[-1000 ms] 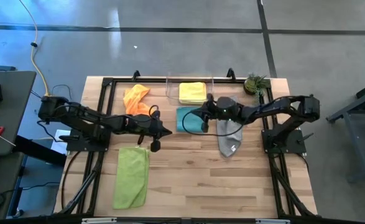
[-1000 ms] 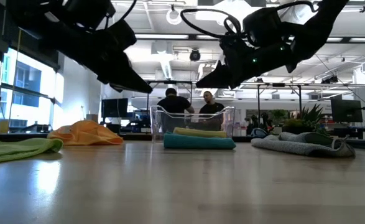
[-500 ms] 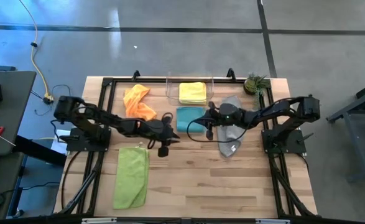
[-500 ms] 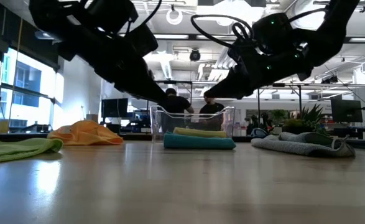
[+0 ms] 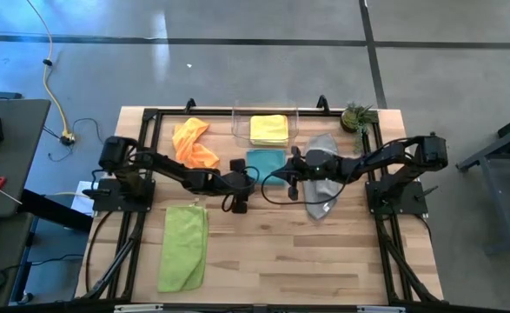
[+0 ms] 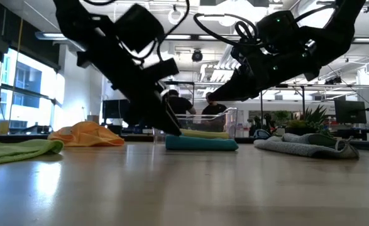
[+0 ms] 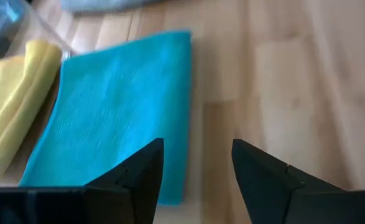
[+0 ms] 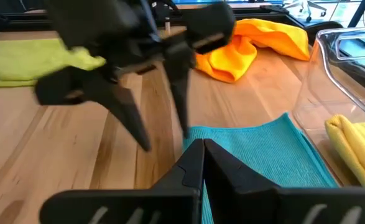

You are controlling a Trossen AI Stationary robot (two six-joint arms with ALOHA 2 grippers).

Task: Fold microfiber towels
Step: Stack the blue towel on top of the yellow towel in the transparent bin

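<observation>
A folded teal towel (image 5: 266,163) lies flat mid-table, in front of a clear bin (image 5: 237,122) holding a folded yellow towel (image 5: 269,129). My left gripper (image 7: 198,149) is open and slants down at the teal towel's near-left corner (image 7: 181,198). One finger is over the cloth, the other over bare wood. My right gripper (image 8: 202,146) is shut and hovers above the teal towel's right part (image 8: 257,155), clear of it. The orange towel (image 5: 194,143), lime green towel (image 5: 185,248) and grey towel (image 5: 321,193) lie loose on the table. My left gripper comes slanting down from the table's left, astride the teal towel's near edge (image 7: 187,124). I cannot tell whether either finger touches the cloth, which lies flat on the table.
A small potted plant (image 5: 356,116) stands at the far right corner. The black frame rails (image 5: 150,122) run along the table's sides. Bare wood (image 5: 281,252) fills the near half, right of the lime green towel. People stand in the room behind the bin (image 6: 190,103).
My left gripper has gone toward the table's right edge and down to the teal towel's near-left corner, rolling as it went, and it has opened. My right gripper has sunk a little and moved toward the table's near edge. No towel has moved.
</observation>
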